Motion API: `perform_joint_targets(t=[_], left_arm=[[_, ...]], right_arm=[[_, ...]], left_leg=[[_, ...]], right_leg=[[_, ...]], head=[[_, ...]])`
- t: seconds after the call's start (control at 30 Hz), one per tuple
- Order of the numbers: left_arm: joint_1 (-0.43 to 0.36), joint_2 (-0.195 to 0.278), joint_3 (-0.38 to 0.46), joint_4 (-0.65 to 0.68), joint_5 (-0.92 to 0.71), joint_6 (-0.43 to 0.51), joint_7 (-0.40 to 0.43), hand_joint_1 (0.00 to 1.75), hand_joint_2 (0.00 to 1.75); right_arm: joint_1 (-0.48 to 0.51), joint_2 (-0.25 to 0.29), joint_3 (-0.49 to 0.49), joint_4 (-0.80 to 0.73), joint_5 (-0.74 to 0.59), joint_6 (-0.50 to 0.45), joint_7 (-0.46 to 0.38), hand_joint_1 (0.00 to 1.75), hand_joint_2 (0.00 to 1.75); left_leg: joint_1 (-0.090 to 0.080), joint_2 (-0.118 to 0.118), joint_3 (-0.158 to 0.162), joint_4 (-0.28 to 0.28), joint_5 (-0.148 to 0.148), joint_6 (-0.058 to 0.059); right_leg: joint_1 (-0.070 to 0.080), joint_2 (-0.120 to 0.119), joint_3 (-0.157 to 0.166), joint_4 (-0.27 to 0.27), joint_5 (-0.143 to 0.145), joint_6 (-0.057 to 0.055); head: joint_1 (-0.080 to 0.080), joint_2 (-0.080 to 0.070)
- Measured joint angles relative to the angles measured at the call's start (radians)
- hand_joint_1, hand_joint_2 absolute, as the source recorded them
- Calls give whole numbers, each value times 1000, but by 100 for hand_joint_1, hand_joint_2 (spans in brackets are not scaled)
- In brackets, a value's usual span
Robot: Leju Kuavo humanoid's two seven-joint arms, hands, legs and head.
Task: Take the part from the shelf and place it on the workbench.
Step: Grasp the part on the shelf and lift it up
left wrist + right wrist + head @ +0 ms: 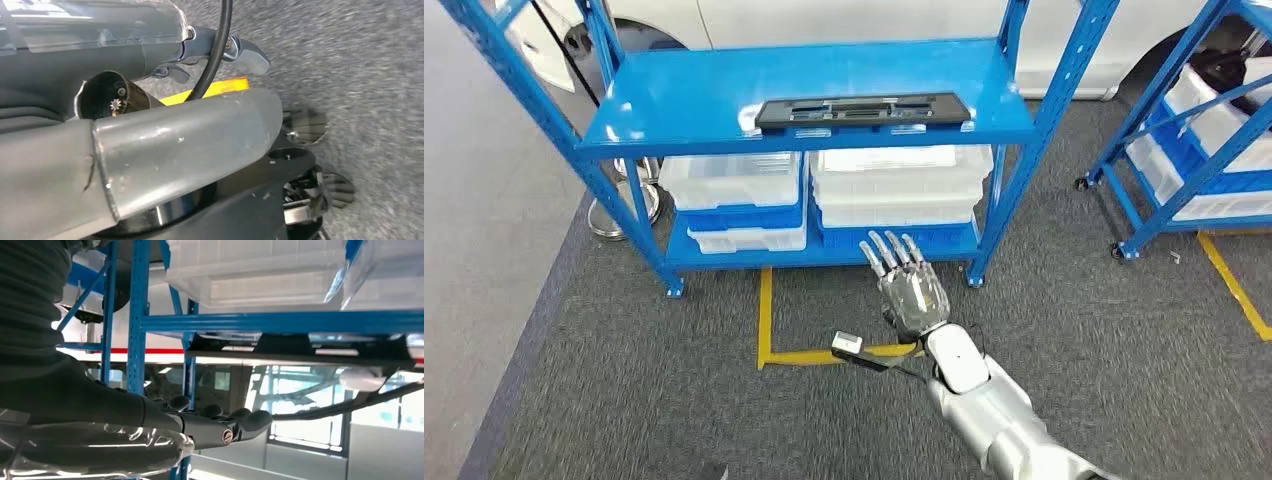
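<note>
The part (864, 111) is a long, flat black piece lying along the front edge of the blue shelf's (684, 100) top board. My right hand (909, 285) is stretched out in front of the shelf, about level with the top board, fingers spread and holding nothing. In the right wrist view the part (300, 347) shows as a dark strip on the shelf edge, well beyond my straight fingers (215, 427). My left hand (175, 100) hangs over the grey carpet with nothing in it, its fingers extended.
Clear plastic bins (734, 180) (899, 185) are stacked on the shelf's lower boards. A second blue rack (1184, 150) with bins stands at the right. Yellow floor tape (766, 320) marks the carpet in front of the shelf. A white car (824, 20) stands behind.
</note>
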State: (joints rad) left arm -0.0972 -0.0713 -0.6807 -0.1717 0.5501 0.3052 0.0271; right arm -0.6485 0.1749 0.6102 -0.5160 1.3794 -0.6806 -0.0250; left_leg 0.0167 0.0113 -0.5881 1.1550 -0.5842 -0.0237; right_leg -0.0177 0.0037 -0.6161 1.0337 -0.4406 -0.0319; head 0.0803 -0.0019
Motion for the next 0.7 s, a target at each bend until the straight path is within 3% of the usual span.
perform_joint_targets(t=[0.1, 0.13, 0.17, 0.23, 0.3, 0.4, 0.47, 0.5, 0.57, 0.6, 0.63, 0.67, 0.7], left_arm=[[2, 0, -2, 0, 0, -1, 0, 0, 0], [3, 0, -3, 0, 0, -1, 1, 0, 0], [3, 0, -3, 0, 1, -1, 2, 0, 0], [3, 0, -3, 0, 1, 0, 3, 0, 0], [1, 0, -4, 1, 0, 0, 4, 0, 0], [-2, 1, -4, 2, 0, 0, 6, 0, 0], [-2, 1, -5, 2, -1, 0, 7, 0, 0], [-3, 1, -5, 2, -1, 0, 8, 0, 0], [-4, 1, -5, 2, -2, 0, 10, 0, 0], [-4, 1, -6, 2, -2, 0, 12, 0, 0], [-4, 1, -7, 2, -2, -1, 13, 0, 0], [-3, 1, -9, 2, -2, -1, 14, 0, 0], [-3, 1, -10, 2, -2, -1, 15, 0, 0]], right_arm=[[2, 5, 0, 0, 0, 0, -4, 0, 175], [3, 7, 0, -1, 0, 0, -6, 0, 175], [4, 9, 0, -3, 0, 0, -8, 0, 175], [3, 16, 0, -11, 0, 0, -11, 0, 175], [1, 21, 0, -18, 0, 0, -13, 0, 175], [0, 26, 0, -24, 0, 0, -15, 0, 175], [-1, 27, 0, -29, -2, 0, -17, 0, 175], [-2, 27, 0, -31, -5, 1, -18, 0, 175], [-1, 27, 0, -33, -13, 3, -21, 0, 175], [1, 27, 0, -33, -17, 4, -23, 0, 175], [4, 27, 0, -33, -20, 5, -24, 0, 175], [6, 27, 0, -33, -23, 6, -23, 0, 175], [6, 27, 0, -33, -24, 6, -23, 0, 175]], left_leg=[[0, -1, -80, 123, -25, -3], [0, -1, -100, 140, -12, -3], [0, -2, -101, 116, 22, -2], [0, -3, -62, -8, 112, 6], [-4, -7, -22, -106, 152, 14], [-6, -9, -11, -135, 145, 27], [-1, -7, -5, -145, 147, 38], [2, -6, -2, -149, 148, 44], [1, -5, 1, -149, 144, 52], [0, -5, 2, -149, 142, 54], [0, -5, 5, -148, 139, 54], [0, -5, 9, -147, 134, 54], [0, -6, 15, -145, 129, 52]], right_leg=[[3, 4, 6, 0, -5, -5], [4, 7, 9, 1, -9, -5], [5, 10, 14, 1, -12, -4], [5, 16, 26, 3, -22, 0], [8, 20, 30, 6, -29, 9], [10, 20, 28, 3, -32, 24], [10, 14, 17, 29, -50, 35], [10, 11, -3, 68, -71, 40], [8, 7, -71, 195, -123, 47], [7, 7, -103, 249, -136, 50], [6, 7, -123, 274, -131, 51], [5, 6, -121, 257, -104, 50], [6, 5, -101, 204, -64, 47]], head=[[0, 0], [0, 0], [0, 0], [0, 0], [0, 0], [1, 0], [1, 0], [2, 0], [2, 0], [2, 0], [2, 0], [2, 0], [2, 0]])
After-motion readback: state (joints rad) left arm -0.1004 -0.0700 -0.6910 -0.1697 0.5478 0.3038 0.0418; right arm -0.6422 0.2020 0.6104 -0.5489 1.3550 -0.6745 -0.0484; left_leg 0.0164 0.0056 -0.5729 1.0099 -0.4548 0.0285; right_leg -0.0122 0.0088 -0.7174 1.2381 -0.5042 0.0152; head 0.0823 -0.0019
